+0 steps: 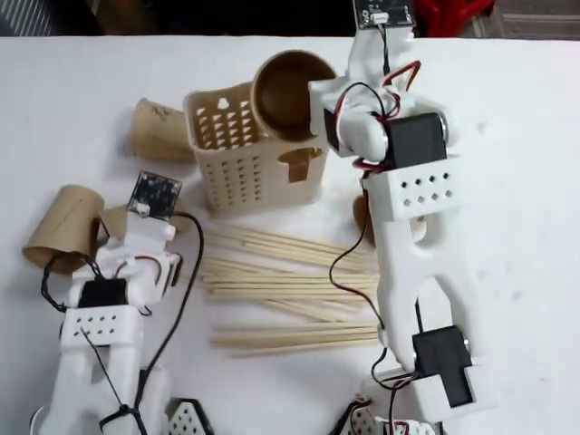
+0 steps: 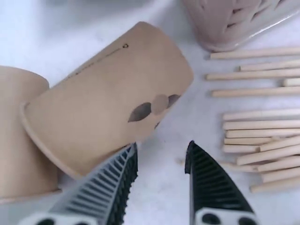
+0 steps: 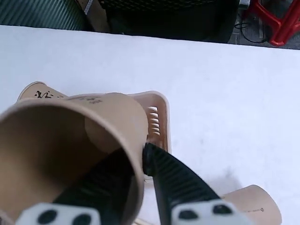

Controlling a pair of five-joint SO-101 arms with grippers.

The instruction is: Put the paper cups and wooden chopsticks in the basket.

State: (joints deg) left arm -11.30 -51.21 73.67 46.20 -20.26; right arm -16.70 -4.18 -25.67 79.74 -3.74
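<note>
Well left of the basket point(image 1: 254, 159), a paper cup point(image 1: 63, 227) lies on its side on the table point(image 1: 507, 181). A second cup point(image 2: 108, 98) rests against it on the side nearer the basket. Both are plain brown, and the second has a small dark leaf-like mark on its wall. The left gripper point(image 2: 161, 150) sits just short of that second cup, its jaws partly spread and nothing between them. The danger here, I judge, is that a cup lying on its side rolls away, or crumples if pinched across its thin wall rather than at the rim. A third cup point(image 1: 159, 127), scribbled on near its base, lies just beside the basket's left wall. In front of the basket the wooden chopsticks point(image 1: 290, 290) lie in a loose fan. They are pale, slim and overlapping, so a pinch may lift one or two and scatter the rest. Over the basket's right rear corner the right gripper point(image 3: 138, 152) is clamped on the rim of the held cup point(image 1: 290, 86), one finger inside and one outside, with the open mouth tilted upward. Released there, the cup could catch the basket's edge and topple out — or the arm could shove the light, perforated basket aside. Just right of the basket a further cup point(image 1: 361, 217) lies partly under the right arm, where it could get nudged.
</note>
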